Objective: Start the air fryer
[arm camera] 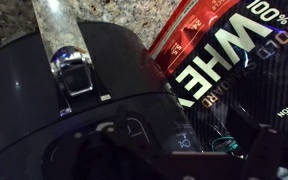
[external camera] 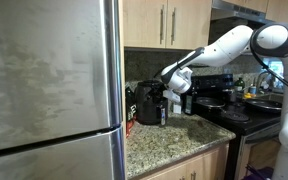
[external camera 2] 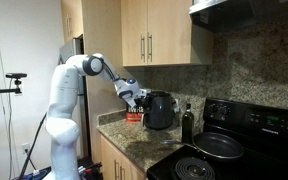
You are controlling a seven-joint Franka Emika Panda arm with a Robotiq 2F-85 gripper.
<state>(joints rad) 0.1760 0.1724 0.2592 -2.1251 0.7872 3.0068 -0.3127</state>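
One air fryer (external camera: pixel 151 104) sits on the granite counter (external camera: pixel 179 140), between the fridge (external camera: pixel 44 80) and the stove (external camera 2: pixel 256 128). The gripper (external camera 2: pixel 134 97) is at its upper edge on the arm's side, very near; contact unclear. The jaws are apart, the fingers dark in the wrist view. That view shows the fryer's glossy top, the drawer handle (arm camera: pixel 72 68) and a red whey bag (arm camera: pixel 224 45) just beside it. A dark bottle (external camera 2: pixel 187 124) stands on the stove side, with a pan (external camera 2: pixel 220 146) on the burner.

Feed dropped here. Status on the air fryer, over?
Gripper just above air fryer, open. Air fryer upright on counter. Whey bag close beside it, not blocking.
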